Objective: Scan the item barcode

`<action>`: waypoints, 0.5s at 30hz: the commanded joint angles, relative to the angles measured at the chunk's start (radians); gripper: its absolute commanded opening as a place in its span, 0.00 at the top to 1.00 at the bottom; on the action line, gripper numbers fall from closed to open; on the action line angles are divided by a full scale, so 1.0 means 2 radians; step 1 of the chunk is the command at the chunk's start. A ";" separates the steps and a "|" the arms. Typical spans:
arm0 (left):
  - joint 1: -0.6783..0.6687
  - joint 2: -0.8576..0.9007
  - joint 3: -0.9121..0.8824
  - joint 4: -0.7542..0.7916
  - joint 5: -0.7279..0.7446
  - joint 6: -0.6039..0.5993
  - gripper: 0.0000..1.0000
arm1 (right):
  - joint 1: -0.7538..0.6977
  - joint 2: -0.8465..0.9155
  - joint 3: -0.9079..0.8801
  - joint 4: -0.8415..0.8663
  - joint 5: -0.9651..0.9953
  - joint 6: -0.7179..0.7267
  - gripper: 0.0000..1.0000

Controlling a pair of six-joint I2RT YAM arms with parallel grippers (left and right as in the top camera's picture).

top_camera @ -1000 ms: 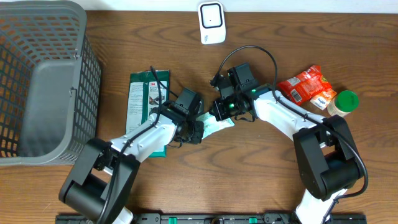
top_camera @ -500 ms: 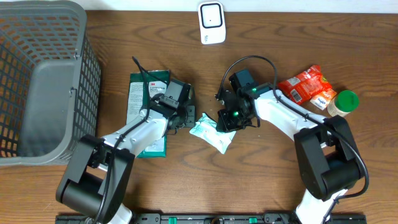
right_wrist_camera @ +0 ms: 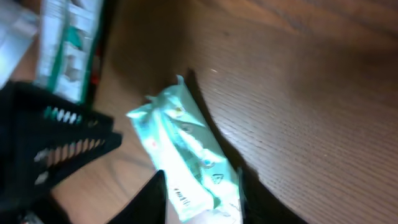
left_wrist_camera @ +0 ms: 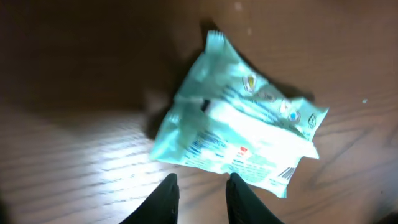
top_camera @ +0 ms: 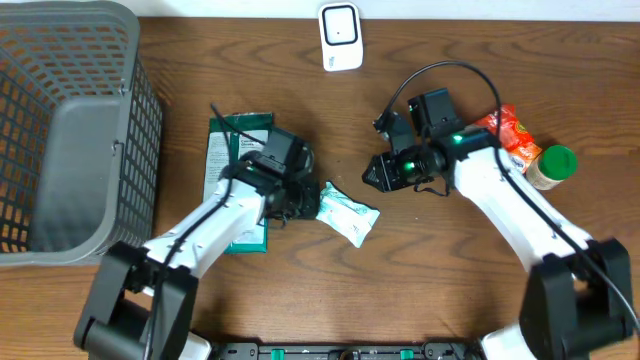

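The item, a mint-green packet (top_camera: pixel 348 212), lies flat on the wooden table; no gripper holds it. In the left wrist view the packet (left_wrist_camera: pixel 239 140) shows a small barcode (left_wrist_camera: pixel 285 175) at its lower right corner. My left gripper (top_camera: pixel 303 201) sits at the packet's left end, and its jaws (left_wrist_camera: pixel 202 180) stand slightly open with only bare wood between them. My right gripper (top_camera: pixel 384 172) hangs open above and to the right of the packet, apart from it; the packet (right_wrist_camera: pixel 186 155) shows below its fingers. The white scanner (top_camera: pixel 340 37) stands at the table's far edge.
A grey mesh basket (top_camera: pixel 70 130) fills the left side. A dark green flat pack (top_camera: pixel 232 165) lies under my left arm. A red snack bag (top_camera: pixel 505 135) and a green-lidded bottle (top_camera: pixel 553 165) sit at the right, behind my right arm.
My right gripper opened, let go of the packet and drew back up and right. The packet now lies on the table. My left gripper swung out left, then returned to the packet's left end.
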 commanded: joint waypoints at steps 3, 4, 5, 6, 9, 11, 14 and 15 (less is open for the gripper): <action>-0.015 0.050 -0.014 0.008 0.000 -0.012 0.73 | 0.000 0.064 0.001 -0.007 0.010 -0.001 0.77; -0.015 0.054 -0.014 0.014 0.000 -0.012 0.73 | 0.001 0.070 0.001 -0.012 0.010 0.002 0.78; -0.014 0.062 -0.014 0.029 -0.009 -0.012 0.73 | 0.002 0.076 0.000 -0.020 0.010 0.002 0.79; -0.014 0.063 -0.014 0.036 -0.014 -0.012 0.73 | 0.002 0.076 0.000 -0.025 0.010 0.002 0.79; -0.014 0.064 -0.014 0.070 -0.032 -0.012 0.73 | 0.010 0.076 0.000 -0.041 0.010 0.004 0.79; -0.014 0.064 -0.014 0.096 -0.039 -0.012 0.73 | 0.014 0.076 0.000 -0.053 0.010 0.009 0.79; -0.014 0.064 -0.014 0.104 -0.039 -0.012 0.73 | 0.014 0.076 0.000 -0.049 0.010 0.006 0.76; -0.014 0.064 -0.014 0.104 -0.039 -0.011 0.72 | 0.012 0.076 0.000 -0.044 0.010 0.005 0.73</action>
